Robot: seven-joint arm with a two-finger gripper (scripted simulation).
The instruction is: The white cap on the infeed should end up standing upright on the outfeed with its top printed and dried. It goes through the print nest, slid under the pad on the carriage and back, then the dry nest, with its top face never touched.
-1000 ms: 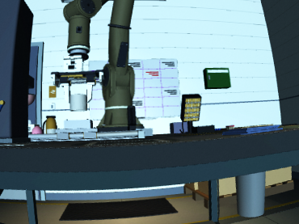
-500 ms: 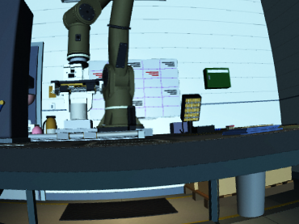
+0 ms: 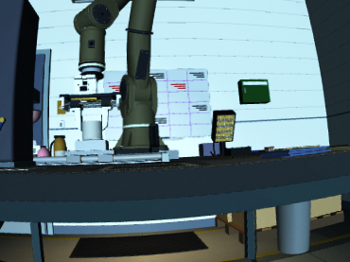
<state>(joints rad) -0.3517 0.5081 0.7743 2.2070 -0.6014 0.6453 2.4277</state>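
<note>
At the left end of the bench a pale carriage block (image 3: 91, 145) sits on a grey slide rail (image 3: 116, 157) that runs along the bench top. The white cap (image 3: 91, 129) stands upright just above the block, directly under my gripper (image 3: 91, 117). The arm's olive base (image 3: 137, 124) stands right of it, behind the rail. Whether the cap's bottom touches the block I cannot tell. My gripper points straight down and is closed on the white cap, gripping its sides.
A tall dark cabinet (image 3: 16, 76) fills the left edge beside the carriage. A small amber jar (image 3: 59, 145) and a pink object (image 3: 42, 151) stand left of the block. To the right are a yellow keypad stand (image 3: 223, 126) and a blue tray (image 3: 295, 151).
</note>
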